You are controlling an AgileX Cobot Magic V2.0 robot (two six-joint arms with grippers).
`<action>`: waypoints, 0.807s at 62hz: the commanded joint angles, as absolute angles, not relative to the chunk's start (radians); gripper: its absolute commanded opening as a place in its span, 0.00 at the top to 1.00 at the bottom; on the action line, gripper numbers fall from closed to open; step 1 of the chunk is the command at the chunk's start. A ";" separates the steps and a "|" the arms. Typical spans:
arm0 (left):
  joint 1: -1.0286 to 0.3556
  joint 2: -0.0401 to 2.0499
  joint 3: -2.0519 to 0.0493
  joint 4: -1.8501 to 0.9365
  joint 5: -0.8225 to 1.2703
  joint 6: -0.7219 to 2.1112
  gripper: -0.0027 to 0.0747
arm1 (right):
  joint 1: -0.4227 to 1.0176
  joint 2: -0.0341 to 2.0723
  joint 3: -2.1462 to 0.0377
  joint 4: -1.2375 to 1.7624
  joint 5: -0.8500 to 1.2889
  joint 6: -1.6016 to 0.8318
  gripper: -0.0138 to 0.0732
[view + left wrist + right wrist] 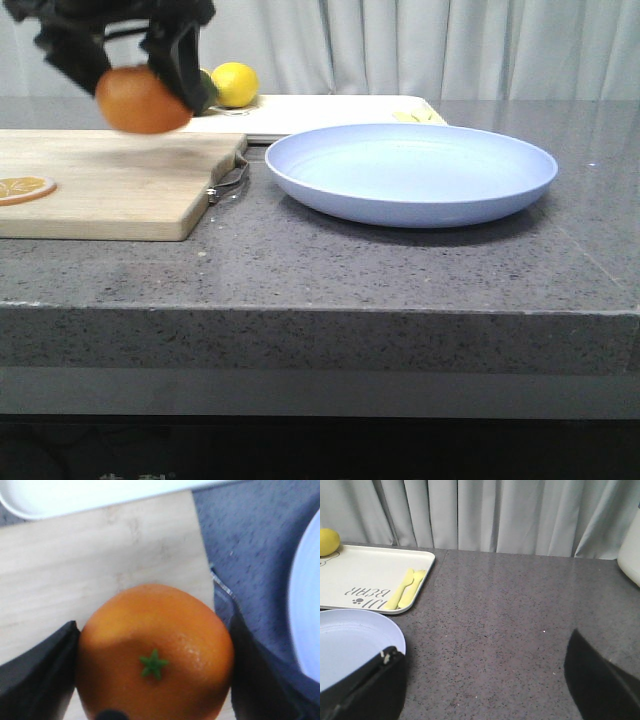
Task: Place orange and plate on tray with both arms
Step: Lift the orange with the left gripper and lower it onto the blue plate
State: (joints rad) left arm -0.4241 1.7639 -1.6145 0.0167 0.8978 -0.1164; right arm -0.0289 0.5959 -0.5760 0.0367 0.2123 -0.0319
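Observation:
My left gripper [140,75] is shut on the orange [141,100] and holds it above the wooden cutting board; in the left wrist view the orange [155,652] sits between both black fingers [37,672], green stem mark up. The pale blue plate [410,172] rests on the grey counter, in front of the white tray [320,112]. In the right wrist view my right gripper [482,680] is open and empty over bare counter, its left finger [367,685] beside the plate's rim [355,645]. The tray [365,575] lies beyond the plate. The right gripper is not in the front view.
A light wooden cutting board [110,180] with an orange slice [22,187] lies at the left, a metal handle [230,180] at its edge. A yellow lemon [234,84] sits on the tray's far end. Pale yellow cutlery [406,588] lies on the tray. Curtains hang behind.

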 commanded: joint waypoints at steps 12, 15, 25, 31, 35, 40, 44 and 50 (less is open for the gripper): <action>-0.564 1.715 -1.740 -0.011 0.773 -0.119 0.69 | -0.037 0.603 -0.613 0.027 0.122 -0.035 0.09; -0.598 1.717 -1.740 -0.011 0.742 -0.119 0.69 | -0.037 0.603 -0.613 0.027 0.122 -0.035 0.09; -0.695 1.757 -1.740 -0.011 0.674 -0.119 0.69 | -0.037 0.603 -0.613 0.027 0.122 -0.035 0.09; -0.731 1.796 -1.740 -0.011 0.624 -0.119 0.69 | -0.037 0.603 -0.613 0.027 0.122 -0.035 0.09; -0.750 1.823 -1.740 -0.011 0.590 -0.119 0.69 | -0.037 0.603 -0.613 0.027 0.122 -0.035 0.09; -0.766 1.851 -1.740 -0.013 0.575 -0.119 0.69 | -0.037 0.603 -0.613 0.027 0.122 -0.035 0.09; -0.777 1.870 -1.740 -0.013 0.570 -0.119 0.69 | -0.037 0.603 -0.613 0.027 0.122 -0.035 0.09; -0.783 1.889 -1.740 -0.016 0.569 -0.119 0.68 | -0.037 0.603 -0.613 0.027 0.122 -0.035 0.09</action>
State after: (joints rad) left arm -0.7686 1.9350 -1.7030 -0.0073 0.6504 -0.1164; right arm -0.0289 0.5959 -0.5760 0.0367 0.2123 -0.0319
